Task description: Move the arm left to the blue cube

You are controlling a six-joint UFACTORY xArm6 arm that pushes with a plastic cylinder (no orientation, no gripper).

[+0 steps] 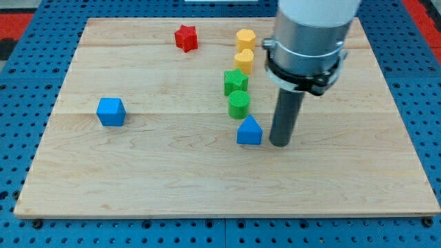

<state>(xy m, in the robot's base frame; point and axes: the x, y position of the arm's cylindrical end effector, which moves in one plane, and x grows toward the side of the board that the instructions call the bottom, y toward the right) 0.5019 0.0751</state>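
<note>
The blue cube [111,111] sits on the wooden board [138,179] at the view's left. My tip [280,143] rests on the board far to the right of the cube, just right of a blue triangular block [249,131], close to it with a thin gap. The arm's grey body [309,41] rises above the rod toward the view's top right.
A green cylinder [238,105] and a green star block [235,82] stand above the blue triangular block. Two yellow blocks [244,60] [245,38] continue the column upward. A red star block [185,38] lies near the top edge.
</note>
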